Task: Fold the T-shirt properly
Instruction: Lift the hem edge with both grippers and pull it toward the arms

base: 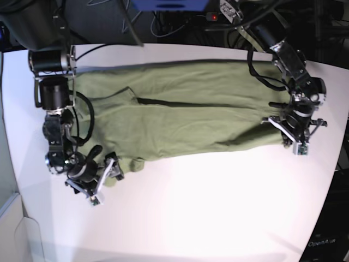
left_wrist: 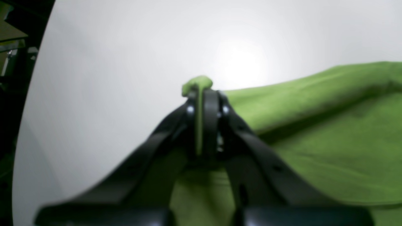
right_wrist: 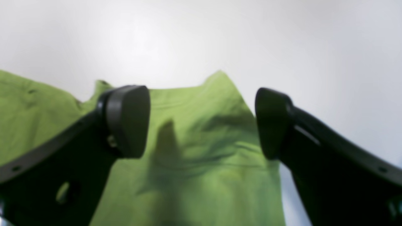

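The olive-green T-shirt [base: 185, 114] lies spread lengthwise across the white table [base: 207, 207], wrinkled, with a long fold line through its middle. In the base view my left gripper [base: 295, 139] sits at the shirt's right end. The left wrist view shows this gripper [left_wrist: 204, 94] shut on a pinched edge of the T-shirt [left_wrist: 314, 131], a small tuft poking out above the fingertips. My right gripper [base: 104, 179] hovers at the shirt's lower left corner. The right wrist view shows it [right_wrist: 201, 122] open, both pads apart, with the T-shirt [right_wrist: 201, 163] lying flat below and nothing between them.
Dark equipment and cables [base: 180, 16] crowd the table's far edge. Bare white tabletop [base: 218, 218] stretches in front of the shirt. The table's right edge [left_wrist: 31, 94] shows in the left wrist view and runs close to my left arm.
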`<state>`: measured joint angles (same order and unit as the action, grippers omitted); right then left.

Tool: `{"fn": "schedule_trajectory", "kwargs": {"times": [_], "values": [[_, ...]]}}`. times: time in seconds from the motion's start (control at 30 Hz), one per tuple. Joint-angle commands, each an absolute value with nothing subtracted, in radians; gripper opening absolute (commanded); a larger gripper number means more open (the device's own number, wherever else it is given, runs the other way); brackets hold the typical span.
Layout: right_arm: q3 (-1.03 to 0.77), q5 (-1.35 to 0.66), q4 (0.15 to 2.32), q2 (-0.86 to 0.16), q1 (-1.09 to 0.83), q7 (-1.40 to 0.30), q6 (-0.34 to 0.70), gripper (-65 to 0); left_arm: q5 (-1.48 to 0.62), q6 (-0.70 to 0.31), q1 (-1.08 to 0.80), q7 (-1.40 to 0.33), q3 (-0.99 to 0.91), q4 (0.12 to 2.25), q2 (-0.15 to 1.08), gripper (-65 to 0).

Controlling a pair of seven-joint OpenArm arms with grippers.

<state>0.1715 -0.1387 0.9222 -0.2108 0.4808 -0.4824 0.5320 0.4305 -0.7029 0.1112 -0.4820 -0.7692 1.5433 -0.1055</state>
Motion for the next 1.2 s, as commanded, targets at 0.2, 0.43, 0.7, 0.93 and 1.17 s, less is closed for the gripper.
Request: {"fn": "schedule_trajectory", "kwargs": {"times": [0.2, 0.43, 0.7, 0.93, 1.17], "values": [[0.170, -0.143, 0.874, -0.228, 0.538, -0.386, 0.541, -13.9, 0.418, -0.698, 0.128, -0.456, -0.768, 1.558, -0.102, -63.3], [0.170, -0.143, 0.872, -0.228, 0.530, -0.381, 0.541, -14.4, 0.418, -0.698, 0.128, -0.456, -0.768, 1.558, -0.102, -63.3], [0.170, -0.143, 0.832, -0.226, 0.529, -0.380, 0.541, -14.5, 0.415, -0.698, 0.128, -0.456, -0.768, 1.558, -0.102, -63.3], [0.194, -0.143, 0.750, -0.226, 0.529, -0.297, 0.541, -28.1, 0.415, -0.698, 0.128, -0.456, -0.768, 1.558, -0.102, -63.3], [0.216, -0.143, 0.754, -0.226, 0.529, -0.295, 0.541, -64.3, 0.415, -0.698, 0.128, -0.456, -0.768, 1.558, -0.102, -63.3]]}}
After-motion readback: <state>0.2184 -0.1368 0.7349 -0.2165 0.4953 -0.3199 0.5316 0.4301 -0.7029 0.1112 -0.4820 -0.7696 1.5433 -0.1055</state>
